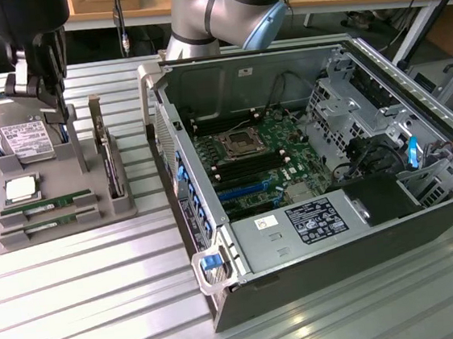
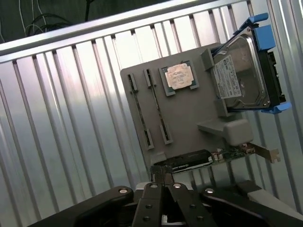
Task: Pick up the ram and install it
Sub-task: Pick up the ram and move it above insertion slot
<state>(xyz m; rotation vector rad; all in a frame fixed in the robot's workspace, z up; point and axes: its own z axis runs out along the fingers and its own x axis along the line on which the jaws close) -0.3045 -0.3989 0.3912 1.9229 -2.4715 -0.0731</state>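
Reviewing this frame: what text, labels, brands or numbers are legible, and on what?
No text can be read.
White label on the hard drive: print too small.
Markings on the CPU: blurred.
White labels on the ram sticks: too small.
Black label and white sticker on the power supply: too small.
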